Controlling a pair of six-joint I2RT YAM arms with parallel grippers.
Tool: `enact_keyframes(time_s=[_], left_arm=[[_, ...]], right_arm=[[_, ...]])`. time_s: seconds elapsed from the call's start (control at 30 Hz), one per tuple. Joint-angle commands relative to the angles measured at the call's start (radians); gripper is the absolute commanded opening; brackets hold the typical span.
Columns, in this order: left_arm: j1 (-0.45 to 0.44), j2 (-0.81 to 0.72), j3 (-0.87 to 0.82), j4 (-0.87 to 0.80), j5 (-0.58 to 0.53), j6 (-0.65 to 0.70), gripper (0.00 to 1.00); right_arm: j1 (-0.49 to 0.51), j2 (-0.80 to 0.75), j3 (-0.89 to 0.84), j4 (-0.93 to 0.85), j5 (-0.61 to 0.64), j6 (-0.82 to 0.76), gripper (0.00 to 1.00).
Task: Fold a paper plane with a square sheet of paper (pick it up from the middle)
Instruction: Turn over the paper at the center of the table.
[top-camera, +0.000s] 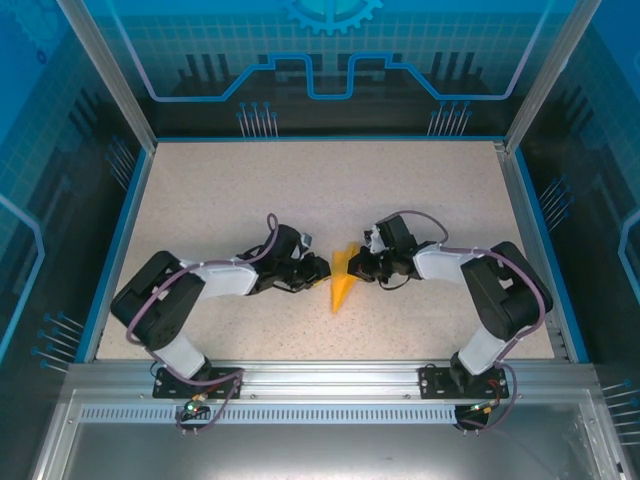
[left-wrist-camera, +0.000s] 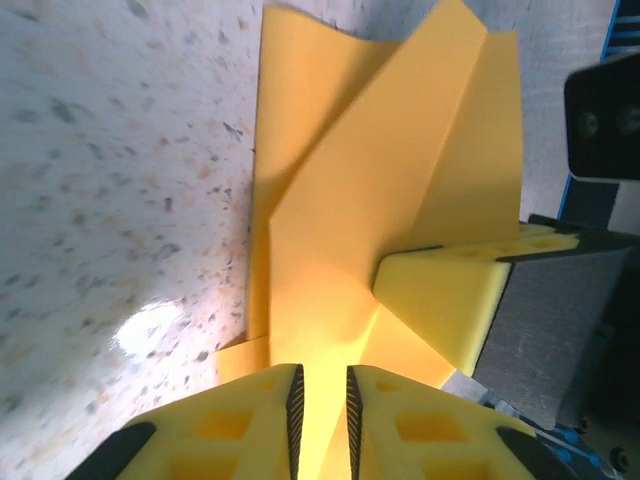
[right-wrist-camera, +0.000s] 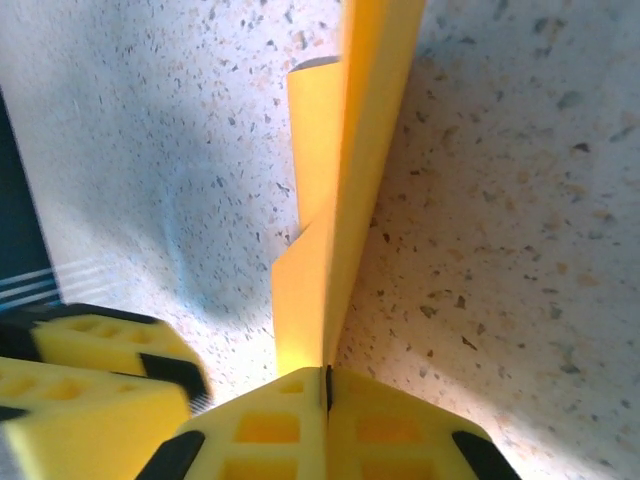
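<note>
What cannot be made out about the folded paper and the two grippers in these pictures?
1. Top view: the paper is too small to count folds.
2. Left wrist view: the paper's near end leaves the bottom edge between the left gripper's parted fingers; contact unclear.
3. Right wrist view: the right gripper is shut on the paper, seen edge-on; its far end is cut by the top edge.
</note>
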Motion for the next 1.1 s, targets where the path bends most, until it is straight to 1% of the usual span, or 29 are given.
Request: enact_keyframes(time_s=[0.0,0.07,0.13,0.2,0.27,0.33,0.4,0.47,0.53,0.6,0.7,0.8,0.9,1.0,1.07], left_arm=[[0.004,-0.109,-0.016,-0.158,-0.133,0.06,0.24],[0.005,-0.164,-0.021,-0.218,-0.194,0.073,0.27],[0.004,-0.216,-0.03,-0.269,-0.254,0.08,0.29],[0.005,-0.267,-0.041,-0.311,-0.314,0.082,0.31],[0.005,-0.309,-0.047,-0.353,-0.368,0.081,0.33],[0.004,-0.346,-0.052,-0.395,-0.426,0.075,0.34],[0.005,-0.382,-0.058,-0.437,-0.482,0.07,0.36],[0.004,-0.412,-0.062,-0.474,-0.53,0.065,0.36],[0.004,-0.442,-0.065,-0.508,-0.568,0.062,0.36],[0.004,-0.477,-0.073,-0.538,-0.6,0.057,0.38],[0.006,-0.531,-0.091,-0.575,-0.64,0.046,0.42],[0.005,-0.582,-0.109,-0.607,-0.665,0.047,0.44],[0.008,-0.632,-0.124,-0.648,-0.69,0.045,0.47],[0.008,-0.688,-0.139,-0.69,-0.728,0.036,0.49],[0.008,-0.735,-0.149,-0.73,-0.766,0.02,0.5]], right_arm=[[0.021,-0.112,0.086,-0.251,0.114,-0.17,0.04],[0.038,-0.171,0.152,-0.412,0.24,-0.255,0.05],[0.068,-0.213,0.22,-0.58,0.406,-0.319,0.06],[0.108,-0.237,0.296,-0.752,0.618,-0.347,0.07],[0.159,-0.223,0.376,-0.916,0.828,-0.331,0.08],[0.201,-0.177,0.45,-1.059,0.999,-0.274,0.08],[0.247,-0.11,0.517,-1.182,1.103,-0.209,0.08],[0.292,-0.039,0.571,-1.251,1.157,-0.144,0.09],[0.339,0.055,0.622,-1.272,1.163,-0.115,0.1],[0.378,0.177,0.69,-1.284,1.139,-0.087,0.11],[0.43,0.355,0.83,-1.325,1.11,-0.043,0.11],[0.478,0.493,0.955,-1.341,1.075,-0.03,0.12],[0.501,0.556,1.029,-1.309,1.02,-0.038,0.12],[0.502,0.576,1.051,-1.261,0.957,-0.062,0.13],[0.502,0.581,1.058,-1.233,0.914,-0.072,0.16]])
